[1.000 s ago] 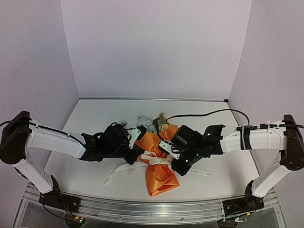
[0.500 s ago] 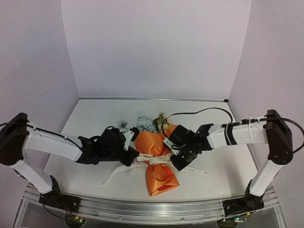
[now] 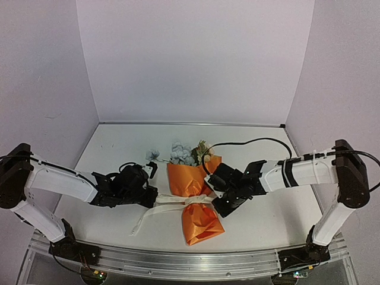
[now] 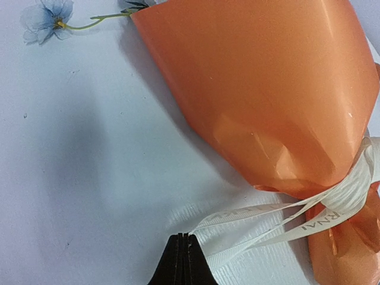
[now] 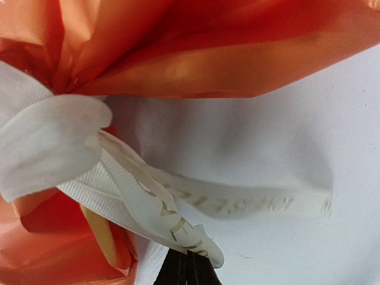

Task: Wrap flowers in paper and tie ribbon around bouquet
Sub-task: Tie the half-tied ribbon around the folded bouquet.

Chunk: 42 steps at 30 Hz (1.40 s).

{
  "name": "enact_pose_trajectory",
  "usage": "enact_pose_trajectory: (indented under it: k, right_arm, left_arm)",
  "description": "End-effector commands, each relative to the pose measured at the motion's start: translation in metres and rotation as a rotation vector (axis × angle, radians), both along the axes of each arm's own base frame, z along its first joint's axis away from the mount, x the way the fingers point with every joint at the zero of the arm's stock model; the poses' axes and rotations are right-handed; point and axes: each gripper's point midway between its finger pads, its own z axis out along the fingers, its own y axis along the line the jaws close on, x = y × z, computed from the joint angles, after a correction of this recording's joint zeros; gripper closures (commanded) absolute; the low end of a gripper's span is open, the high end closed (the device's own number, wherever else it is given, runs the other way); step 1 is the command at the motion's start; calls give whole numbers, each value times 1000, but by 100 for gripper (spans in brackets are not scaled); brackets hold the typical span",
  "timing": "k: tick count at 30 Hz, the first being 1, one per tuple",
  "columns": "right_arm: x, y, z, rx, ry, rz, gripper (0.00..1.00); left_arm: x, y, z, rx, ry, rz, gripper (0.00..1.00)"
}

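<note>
A white table [image 3: 119, 154] fills the lower part of the overhead view, its top matte and finely textured up close; a pale lilac back wall [image 3: 190, 59] rises behind it, meeting it along a thin dark seam [image 3: 190, 123]; a left wall [image 3: 41, 77] and a right wall [image 3: 344, 71] of the same colour close in the sides like a box; a ribbed metal rail [image 3: 178, 261] runs along the near edge; the light is soft and even, leaving only faint grey shadows on the table.

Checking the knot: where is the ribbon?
Top view, centre table: the ribbon is tied round the bouquet, its ends pinched by the left gripper and the right gripper.
</note>
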Motion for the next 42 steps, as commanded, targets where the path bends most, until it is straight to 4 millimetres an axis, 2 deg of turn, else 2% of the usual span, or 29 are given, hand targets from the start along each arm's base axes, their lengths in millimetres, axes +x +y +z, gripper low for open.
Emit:
enact_pose_trajectory:
  k: [1, 14, 20, 30, 37, 42]
  right_arm:
    - [3, -34, 5, -110, -38, -2, 100]
    - [-23, -86, -10, -258, 30, 11, 100]
    - [-28, -107, -9, -312, 20, -13, 100]
    - [-45, -118, -13, -324, 70, -59, 100]
    - [-51, -130, -17, -332, 77, -98, 100]
    - [-54, -124, -16, -309, 81, -98, 100]
  left_arm:
    - [9, 15, 5, -19, 1, 68, 100]
    - [23, 34, -7, -19, 60, 135, 100]
    - [33, 54, -19, -8, 118, 208, 100]
    - [50, 80, -25, 2, 170, 294, 100]
    - [67, 107, -30, -48, 223, 397, 100]
    - [77, 110, -29, -71, 237, 408, 100]
